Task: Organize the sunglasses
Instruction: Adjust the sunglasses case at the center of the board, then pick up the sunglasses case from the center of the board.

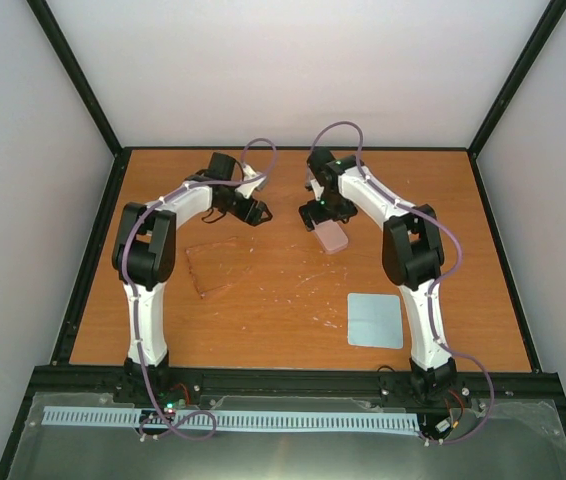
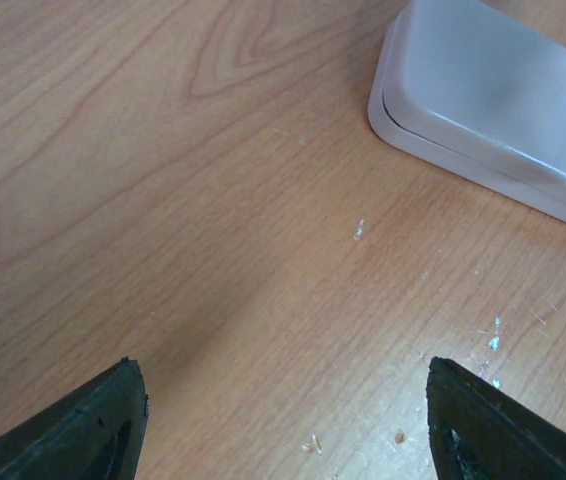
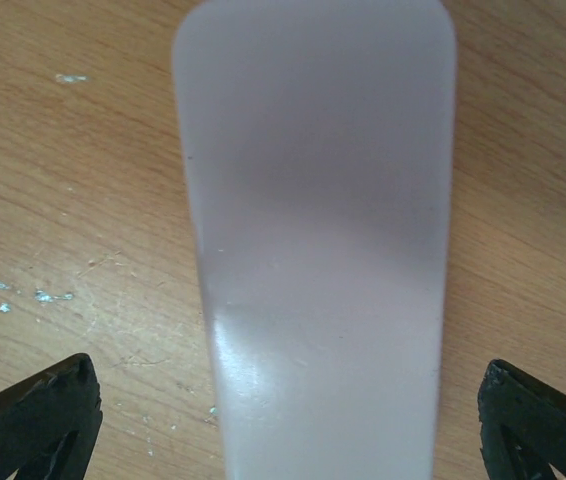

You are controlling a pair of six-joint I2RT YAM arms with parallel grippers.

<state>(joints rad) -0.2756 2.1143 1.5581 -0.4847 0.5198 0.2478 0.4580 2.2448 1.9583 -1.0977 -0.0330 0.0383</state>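
A: tool state, both sides?
B: left gripper (image 2: 288,425) is spread wide with nothing between the fingers, just bare orange-brown wooden tabletop (image 1: 163,320) below. right gripper (image 3: 288,425) is also spread wide, straddling the pink oblong rounded case (image 3: 313,220). wood shows on both sides between case and fingertips, so no contact and no hold.
A: case position?
B: top view: just off table centre toward 1 o'clock, lying flat, directly under the right gripper. looks closed; the left wrist view shows a seam along its side with the lid down. in that view it sits in the 1 o'clock corner, clear of the left fingers.
A: left gripper relative to it?
B: at 9 o'clock of the case, near but apart, close over the wood.
A: sunglasses?
B: thin translucent amber sunglasses (image 1: 218,266) show only as a faint brownish outline in the top view. flat on the wood at 9 o'clock of table centre, toward 7 o'clock from the left gripper. neither tool touches them. they blend with the wood, so can't tell how the arms lie.
A: anything else on the table?
B: light blue square cloth (image 1: 375,320), flat, at 4 o'clock of centre, well apart from case and both tools. small whitish flecks and scratches on the wood around the case.
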